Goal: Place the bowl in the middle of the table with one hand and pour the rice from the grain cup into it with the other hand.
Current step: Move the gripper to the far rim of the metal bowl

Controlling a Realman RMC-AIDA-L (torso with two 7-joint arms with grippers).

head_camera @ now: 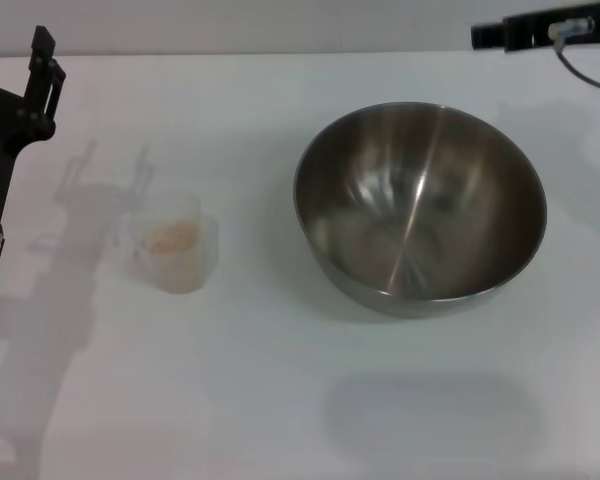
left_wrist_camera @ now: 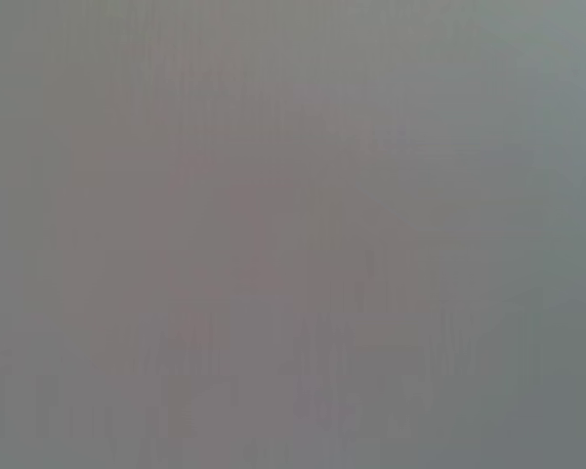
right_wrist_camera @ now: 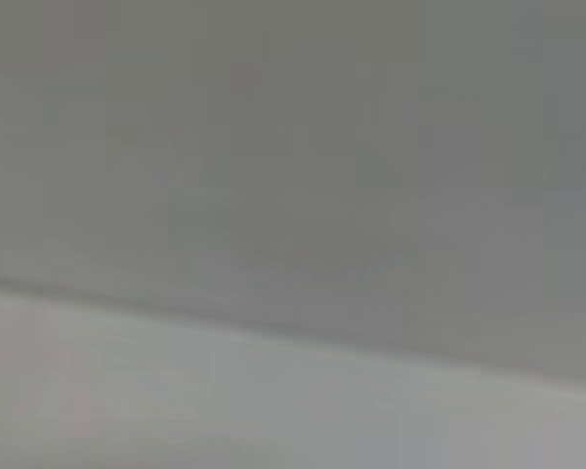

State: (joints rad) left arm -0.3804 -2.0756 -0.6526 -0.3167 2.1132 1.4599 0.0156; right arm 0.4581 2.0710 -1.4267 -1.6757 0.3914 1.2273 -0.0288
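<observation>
The stainless-steel bowl (head_camera: 420, 210) stands empty on the white table (head_camera: 280, 400), right of centre. The clear grain cup (head_camera: 175, 245) stands upright to its left with pale rice (head_camera: 170, 238) inside. My left gripper (head_camera: 10, 50) is open and empty at the far left, raised behind and to the left of the cup, apart from it. My right gripper (head_camera: 490, 35) is at the far right top, behind the bowl and clear of it. The left wrist view shows only a blank grey surface; the right one also shows an edge with a lighter surface below it.
The table's far edge (head_camera: 280, 53) runs along the top of the head view. The left arm's shadow (head_camera: 90, 200) falls on the table beside the cup. A grey cable (head_camera: 580, 70) hangs by the right arm.
</observation>
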